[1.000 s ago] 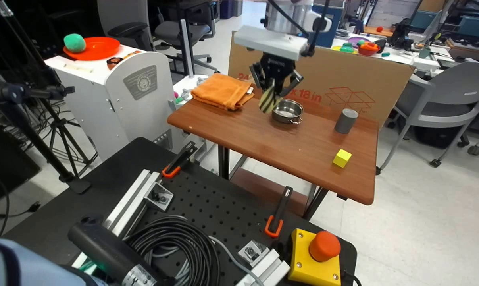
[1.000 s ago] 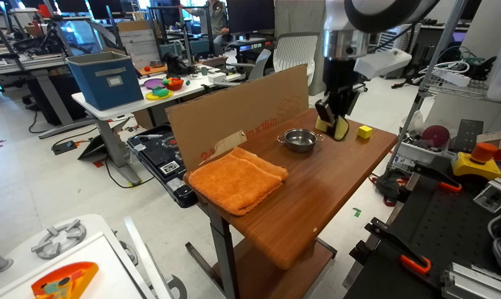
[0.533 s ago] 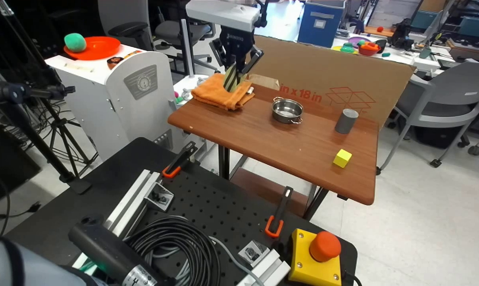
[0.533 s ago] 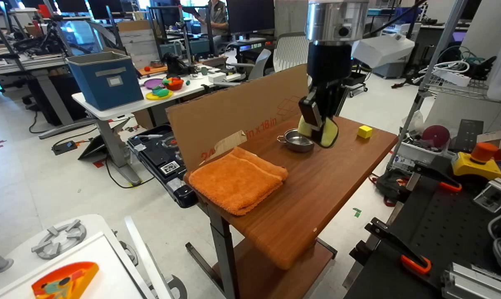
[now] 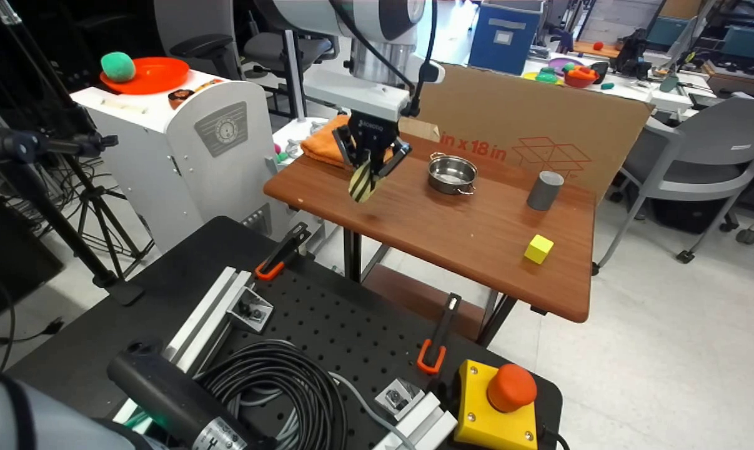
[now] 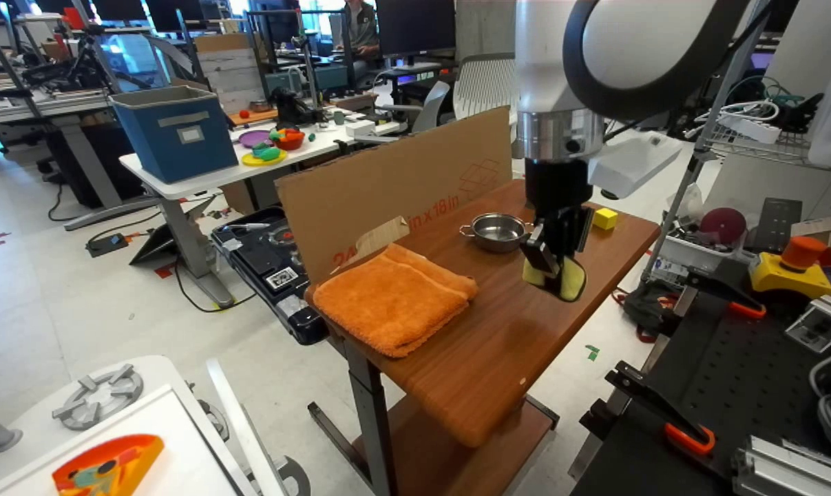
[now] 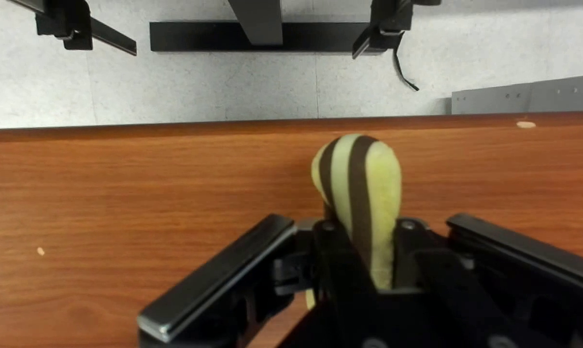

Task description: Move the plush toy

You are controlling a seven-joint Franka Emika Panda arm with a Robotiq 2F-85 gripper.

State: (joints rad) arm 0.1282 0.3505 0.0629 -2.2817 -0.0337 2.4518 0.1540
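Observation:
The plush toy is a small oval with yellow and dark stripes. My gripper is shut on it, one finger on each side, and it hangs below the fingertips over the wooden table. It seems to be a little above the surface; the exact gap is hard to tell. In an exterior view the toy and gripper show in front of the metal bowl, near the table's long edge. In the wrist view the toy sticks out from between the fingers, its lower part hidden by them.
The metal bowl stands behind the toy. A folded orange cloth lies at one table end, a yellow block and grey cylinder toward the other. A cardboard panel lines the back edge.
My gripper has carried the plush toy away from beside the bowl, first toward the cloth side, then down and toward the table's long edge. The other objects have not moved.

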